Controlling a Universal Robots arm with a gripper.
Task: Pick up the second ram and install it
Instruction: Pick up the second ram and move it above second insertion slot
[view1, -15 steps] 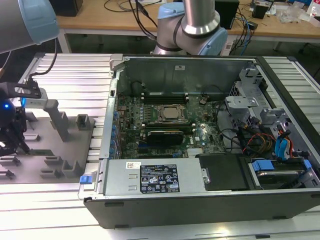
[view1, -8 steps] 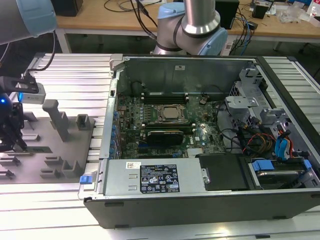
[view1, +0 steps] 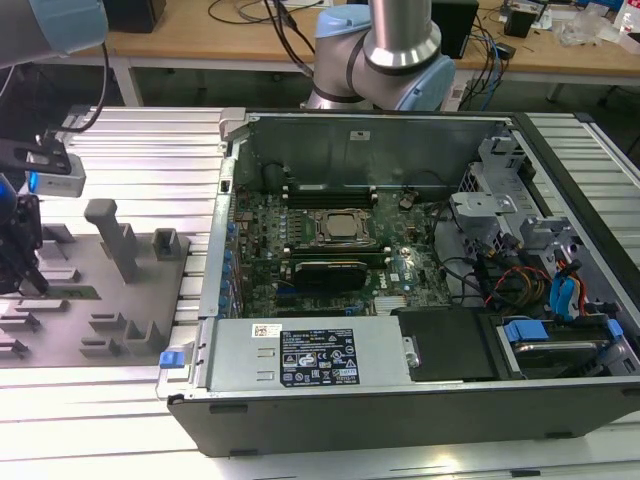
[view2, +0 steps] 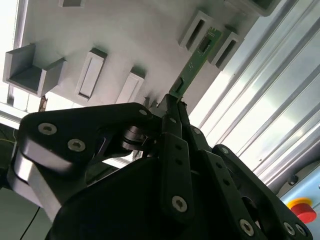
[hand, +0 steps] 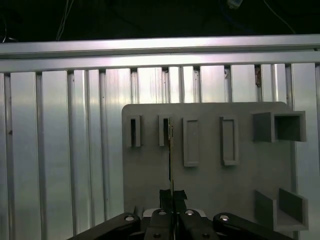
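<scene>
Closest to the wrist cameras, the gripper (view2: 170, 104) (hand: 172, 194) has its two black fingers drawn together on one end of the ram (view2: 195, 62) (hand: 171, 155), with only the thin board between them. The ram is a narrow green stick. In the second wrist view its flat face shows, carrying small dark chips. In the first wrist view it is edge-on, a thin dark line.

From the fingertips the ram reaches across the grey plate (view2: 140, 35) (hand: 210, 185). Its far end lies just beside a slotted holder (view2: 197, 30) (hand: 164, 131) near the plate's edge. I cannot tell whether the ram touches the plate or is just clear of it. More holders stand in a row along the plate, with open box-shaped ones at one end.

The plate lies on a ribbed metal table (view1: 140, 150) (hand: 60, 150). In the exterior view the plate (view1: 130, 330) is at the exterior view's left. An open computer case (view1: 400, 420) lies on its side towards the exterior view's right, well apart from the gripper. Its motherboard (view1: 400, 270) faces up, with the socket (view1: 335, 228) near the middle.
</scene>
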